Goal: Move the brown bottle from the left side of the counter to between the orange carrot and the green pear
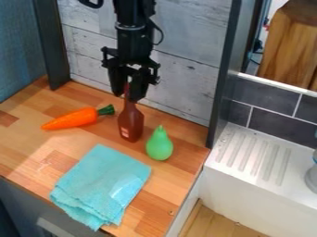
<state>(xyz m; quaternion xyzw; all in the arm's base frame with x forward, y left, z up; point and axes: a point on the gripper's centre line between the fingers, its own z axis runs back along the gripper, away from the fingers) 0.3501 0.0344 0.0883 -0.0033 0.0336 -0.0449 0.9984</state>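
Toward the back left corner of the desk (176, 178) lies an orange carrot (73, 119), green top pointing right. Next, a folded turquoise cloth (102, 185) reaches the front edge. Near the back edge, the black hand (128, 92) is at the neck of an upright brown bottle (130, 122). Just right of the bottle, a green pear (160, 146) stands nearer the right edge.

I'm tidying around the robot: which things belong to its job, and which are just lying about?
Job in hand:
- gripper, at the bottle's neck
- brown bottle

Just lying about:
- toy carrot, left of the bottle in the picture
- green toy pear
- turquoise cloth
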